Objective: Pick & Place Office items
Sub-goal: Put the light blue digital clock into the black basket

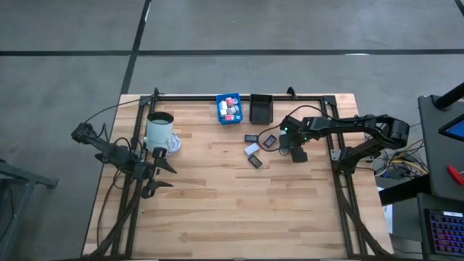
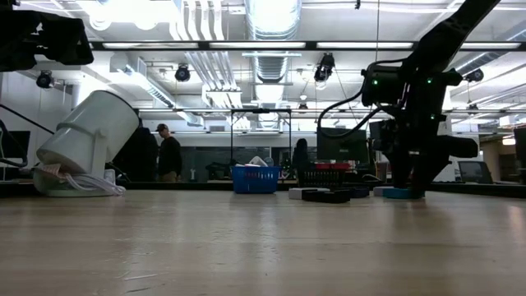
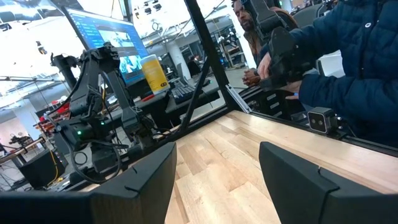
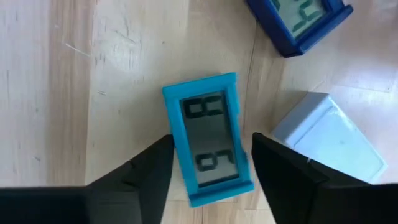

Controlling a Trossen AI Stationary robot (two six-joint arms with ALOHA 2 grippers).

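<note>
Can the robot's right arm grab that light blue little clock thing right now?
Probably yes. The right gripper is right over the light blue rectangular plastic clock lying flat on the wooden table, one finger on each long side. A white block sits close beside it but outside the fingers.

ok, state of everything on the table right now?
white cylindrical device, tilted
left gripper, open, idle beside the white cylindrical device
right gripper, down over the teal rectangle
teal rectangle, lying flat, display up
dark blue rectangle, lying flat, display up
blue bin, partly filled
black bin, nothing visible inside
</note>
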